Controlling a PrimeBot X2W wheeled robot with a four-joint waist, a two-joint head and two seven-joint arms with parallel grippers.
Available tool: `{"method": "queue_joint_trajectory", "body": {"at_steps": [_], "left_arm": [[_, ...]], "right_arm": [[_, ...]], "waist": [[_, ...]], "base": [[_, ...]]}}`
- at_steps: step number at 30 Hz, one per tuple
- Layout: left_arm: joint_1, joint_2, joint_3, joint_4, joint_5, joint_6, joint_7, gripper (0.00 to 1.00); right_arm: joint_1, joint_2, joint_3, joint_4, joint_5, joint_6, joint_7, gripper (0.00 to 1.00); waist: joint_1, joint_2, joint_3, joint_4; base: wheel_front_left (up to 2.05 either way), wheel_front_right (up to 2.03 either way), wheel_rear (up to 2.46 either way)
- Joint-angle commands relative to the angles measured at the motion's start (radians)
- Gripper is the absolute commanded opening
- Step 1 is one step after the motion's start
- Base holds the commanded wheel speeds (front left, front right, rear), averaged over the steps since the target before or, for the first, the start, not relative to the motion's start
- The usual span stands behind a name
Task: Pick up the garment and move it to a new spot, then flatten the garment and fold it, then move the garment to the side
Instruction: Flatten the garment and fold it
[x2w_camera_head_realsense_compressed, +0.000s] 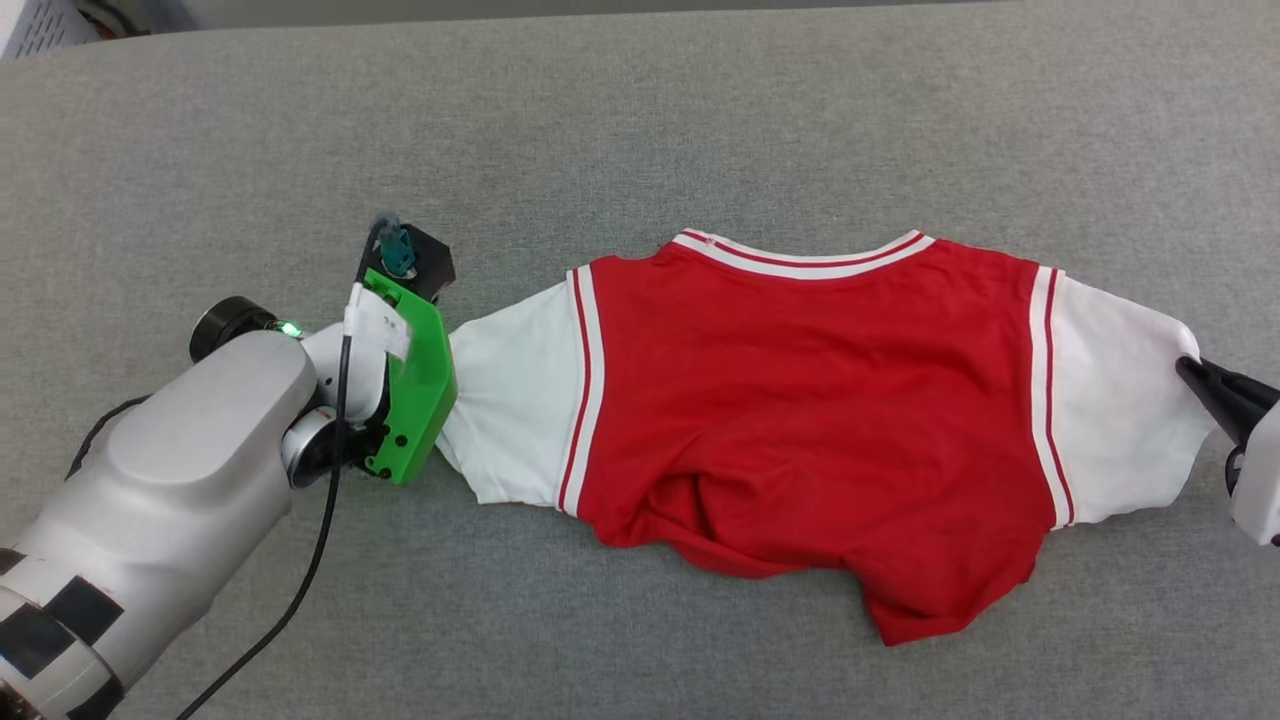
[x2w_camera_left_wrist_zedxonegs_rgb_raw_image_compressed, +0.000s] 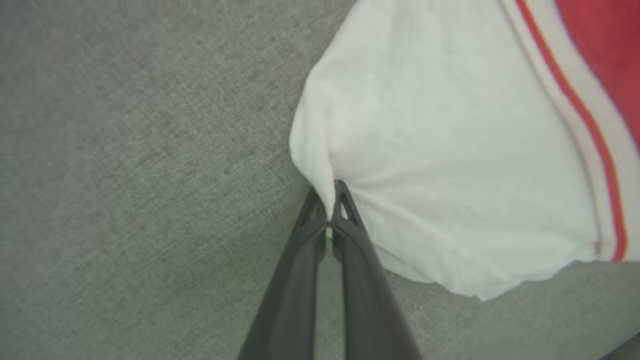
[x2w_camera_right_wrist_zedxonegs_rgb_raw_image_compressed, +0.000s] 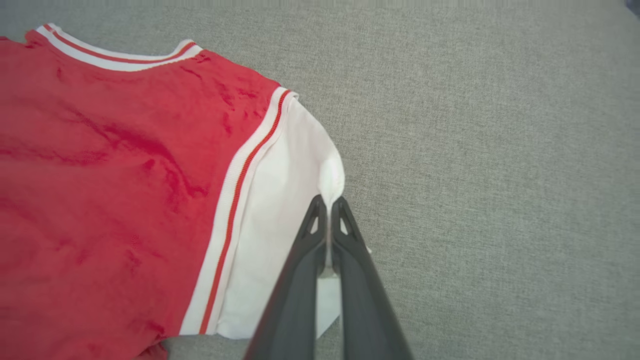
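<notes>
- The garment (x2w_camera_head_realsense_compressed: 815, 420) lies spread on the grey padded surface (x2w_camera_head_realsense_compressed: 640, 120), from the middle toward the right. Its striped neck trim is at the far side.
- Its white sleeves are drawn out, one to the left and one to the right.
- The left gripper (x2w_camera_left_wrist_zedxonegs_rgb_raw_image_compressed: 327, 207) has its two dark fingers pressed together on a fold at the end of the left sleeve (x2w_camera_head_realsense_compressed: 510, 400), pinching the white cloth.
- The right gripper (x2w_camera_right_wrist_zedxonegs_rgb_raw_image_compressed: 328, 212) is likewise clamped on the edge of the right sleeve (x2w_camera_head_realsense_compressed: 1120, 400), with cloth caught between its fingers.
- The red body is wrinkled, and its near right corner trails toward the near side.
- At the near left the hem seems tucked under itself, though the creases make that hard to tell.
- A green bracket (x2w_camera_head_realsense_compressed: 415, 400) on the left wrist sits just beside the left sleeve.
- A black cable (x2w_camera_head_realsense_compressed: 300, 590) runs along the forearm.
</notes>
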Motion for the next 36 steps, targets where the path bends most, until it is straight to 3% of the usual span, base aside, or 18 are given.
{"method": "queue_joint_trajectory", "body": {"at_steps": [1, 8, 14, 27, 30, 36], "left_arm": [[-0.003, -0.002, -0.015, 0.01, -0.008, -0.003, -0.04, 0.0], [-0.061, 0.04, -0.016, -0.011, 0.035, -0.003, -0.269, 0.0], [-0.118, 0.084, 0.016, -0.086, 0.057, -0.003, -0.395, 0.0], [-0.264, 0.114, 0.097, -0.244, 0.114, 0.05, -0.483, 0.0], [-0.31, 0.104, 0.108, -0.251, 0.129, 0.054, -0.486, 0.0], [-0.482, 0.04, 0.147, -0.179, 0.15, 0.033, -0.502, 0.0]], "right_arm": [[-0.023, -0.005, 0.005, 0.005, 0.005, -0.001, -0.015, 0.0], [-0.044, -0.05, 0.006, 0.015, 0.002, -0.001, -0.067, 0.0], [-0.068, -0.097, -0.022, -0.01, -0.001, -0.001, -0.112, 0.0], [-0.233, -0.171, -0.053, -0.078, -0.007, -0.001, -0.137, 0.0], [-0.294, -0.18, -0.041, -0.081, -0.008, -0.001, -0.135, 0.0], [-0.564, -0.168, 0.063, -0.019, 0.004, -0.001, -0.115, 0.0]], "waist": [[0.0, -0.0001, -0.03, 0.013], [0.0, -0.0001, -0.123, 0.037], [0.0, -0.0001, -0.186, 0.061], [0.0, -0.0001, -0.225, 0.084], [0.0, -0.0001, -0.208, 0.084], [0.0, -0.0001, -0.085, 0.062]], "base": [[0.0, 0.0, 0.0], [0.0, 0.0, 0.0], [0.0, 0.0, 0.0], [0.0, 0.0, 0.0], [0.0, 0.0, 0.0], [0.0, 0.0, 0.0]]}}
